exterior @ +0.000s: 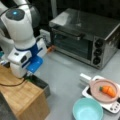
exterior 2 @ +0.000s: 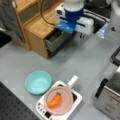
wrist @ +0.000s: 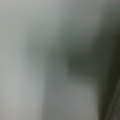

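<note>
Drawer (exterior: 40,83) (exterior 2: 55,40): grey, pulled out of the wooden cabinet (exterior: 22,96) (exterior 2: 35,22), at the cabinet's front face in both front views. It is what the gripper is nearest to.

Largest to smallest, placed against the drawer:
- Robot arm: white with blue wrist section, directly above the drawer.
- Toaster oven (exterior: 85,37): silver, three dark knobs down its side, well apart from the drawer toward a front view's top right. In a front view (exterior 2: 110,97) only a corner shows, cut off by the frame edge.
- Wooden cabinet: the drawer slides out of it. Black cable lies over its top.
- Small white stove (exterior: 110,105) (exterior 2: 43,110): well apart from the drawer, mostly covered by the pan.
- Teal bowl (exterior: 87,110) (exterior 2: 38,82): just beside the stove, on the grey table (exterior: 65,75) (exterior 2: 82,60).
- Pink pan (exterior: 96,86) (exterior 2: 66,100): on the stove, white handle pointing toward the drawer side.
- Carrot (exterior: 108,90) (exterior 2: 55,100): orange, green top, lying in the pan.

Gripper (exterior: 28,74) (exterior 2: 62,32): down at the drawer's open mouth, fingers hidden behind the blue wrist part. Cannot tell if the jaws are apart or together.

No readable labels or writing anywhere. Wrist view is a grey smear with one dark patch, nothing identifiable.
</note>
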